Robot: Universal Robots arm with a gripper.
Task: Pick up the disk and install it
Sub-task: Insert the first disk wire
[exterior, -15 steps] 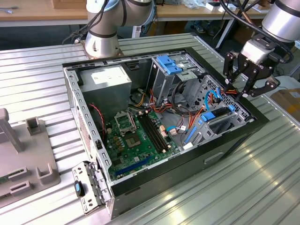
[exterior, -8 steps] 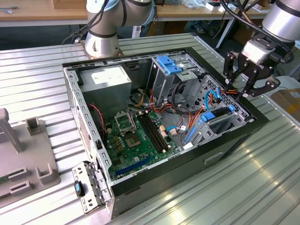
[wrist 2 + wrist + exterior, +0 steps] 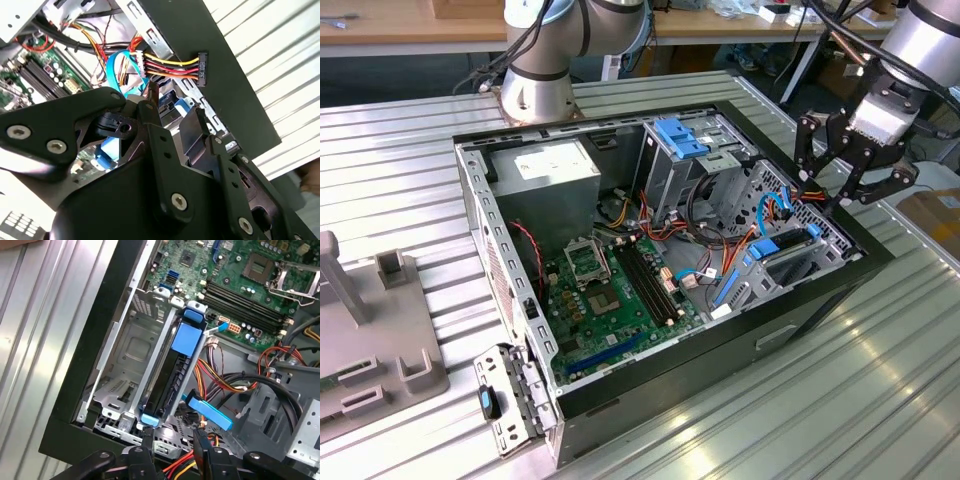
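Disk (image 3: 167, 380) is sitting on edge inside the drive cage (image 3: 122, 352) at the exterior view's right; your gripper (image 3: 823, 195) is hovering just above, fingers apart, empty.

Ribbed metal table (image 3: 880, 400) is carrying an open computer case (image 3: 800, 310), sitting right beneath the jaws. A robot arm base (image 3: 535, 95) is standing well apart from the jaws, and a grey fixture (image 3: 380, 350) is resting farthest from them.

Computer case (image 3: 820, 300) on table (image 3: 880, 400). Motherboard (image 3: 610, 290) on case floor, toward exterior view's left; drive cage (image 3: 125, 355) at exterior view's right end, disk (image 3: 167, 380) standing on edge inside it. Gripper (image 3: 825, 195) above cage, apart from disk.
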